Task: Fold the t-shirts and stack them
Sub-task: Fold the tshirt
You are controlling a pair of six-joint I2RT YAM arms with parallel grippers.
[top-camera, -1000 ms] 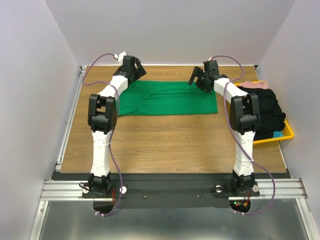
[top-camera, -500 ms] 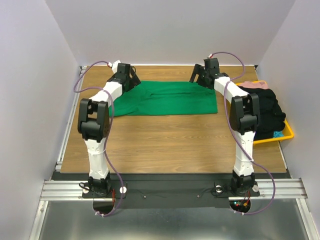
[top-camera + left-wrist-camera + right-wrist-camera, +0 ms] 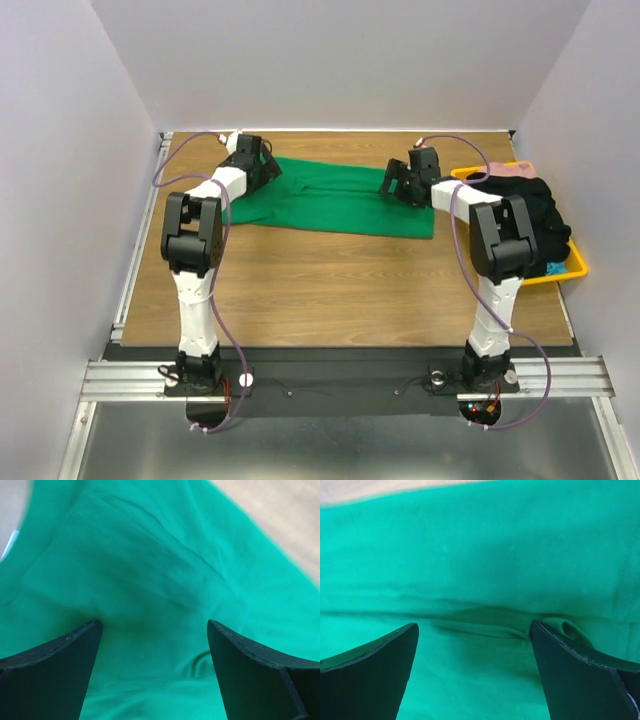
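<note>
The green t-shirt [image 3: 340,195] lies spread flat on the far half of the wooden counter [image 3: 350,290], stretched sideways between the two arms. Its near edge is fairly straight, and its left end is partly covered by the left arm.

The top view shows the left pincer [image 3: 262,168] low over the shirt's left end and the right pincer [image 3: 393,182] low over its right part, but it does not show how the fingers stand. The wrist views do. The left pincer [image 3: 153,624] has its two dark fingers [image 3: 50,675] wide apart with green cloth filling the gap, and a hemmed edge curves along the upper left. The right pincer [image 3: 474,625] is spread apart the same way over a shallow crease in the cloth. I cannot tell whether either pair of fingertips touches the shirt. In both wrist views the counter is only a blurred pale strip at the top.

To the right of the shirt, a yellow tray [image 3: 570,270] sits at the counter's right edge. It holds a heap of black clothes [image 3: 530,215], with something pink [image 3: 505,170] at the far end and a scrap of blue [image 3: 555,268] at the near corner. The heap hides most of the tray.
</note>
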